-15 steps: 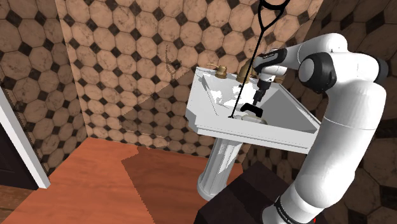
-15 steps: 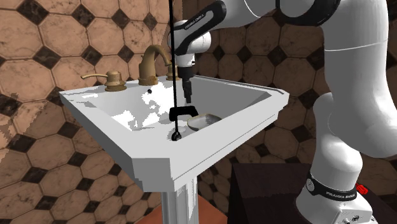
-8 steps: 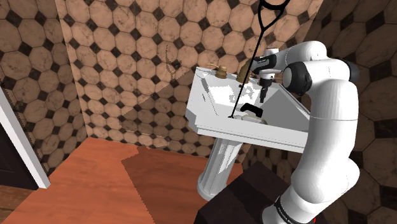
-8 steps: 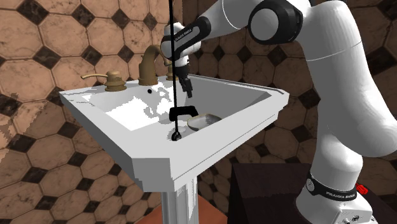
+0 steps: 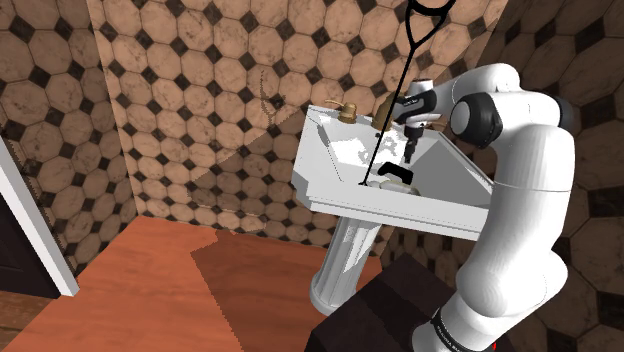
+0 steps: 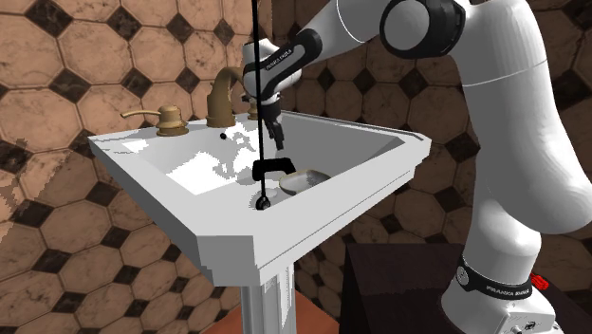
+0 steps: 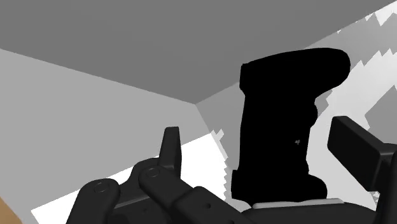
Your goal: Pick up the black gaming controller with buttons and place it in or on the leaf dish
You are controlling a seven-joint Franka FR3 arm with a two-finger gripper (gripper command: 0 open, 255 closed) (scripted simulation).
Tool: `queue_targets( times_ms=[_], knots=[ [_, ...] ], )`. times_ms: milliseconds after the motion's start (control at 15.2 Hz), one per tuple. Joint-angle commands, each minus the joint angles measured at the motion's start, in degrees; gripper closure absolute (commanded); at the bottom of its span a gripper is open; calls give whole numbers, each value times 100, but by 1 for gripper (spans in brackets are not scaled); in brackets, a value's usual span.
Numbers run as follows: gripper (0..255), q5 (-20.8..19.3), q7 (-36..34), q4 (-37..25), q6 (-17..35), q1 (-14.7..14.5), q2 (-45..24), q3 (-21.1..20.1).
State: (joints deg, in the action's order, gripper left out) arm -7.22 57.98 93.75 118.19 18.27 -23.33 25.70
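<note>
1. Shoulder view: the gripper [image 5: 409,151] hangs above the dish [image 5: 401,185], which sits in the sink [image 5: 330,165]. The controller [image 5: 393,173] lies at the dish's edge and seems to touch it.
2. Second exterior view: a thin black rod [image 6: 257,85] stands near the dish. I'd bring the gripper straight down, well clear of the rod.
3. Wrist view: the fingers [image 7: 170,153] are spread with the controller between them, not gripped. I'd centre on it, lower until the pads flank its body, then squeeze.

Inside the sink [image 6: 360,194]
The controller [image 6: 273,168] lies just beside the dish [image 6: 305,179]; the faucet [image 6: 226,95] stands on the rim behind both.
</note>
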Motion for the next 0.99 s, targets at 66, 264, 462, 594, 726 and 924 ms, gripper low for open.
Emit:
queue_targets(
  times_ms=[66, 264, 462, 594, 726, 924],
  knots=[
    [0, 235, -529, 689, 747, -123, 202, -67],
    [0, 404, -788, 1011, 1212, -184, 207, -113],
    [0, 469, -747, 1050, 1390, -143, 62, -121],
    [0, 514, -719, 1069, 1507, -115, -39, -129],
    [0, 553, -695, 1081, 1597, -94, -121, -134],
    [0, 561, -689, 1079, 1597, -105, -124, -121]
  ],
)
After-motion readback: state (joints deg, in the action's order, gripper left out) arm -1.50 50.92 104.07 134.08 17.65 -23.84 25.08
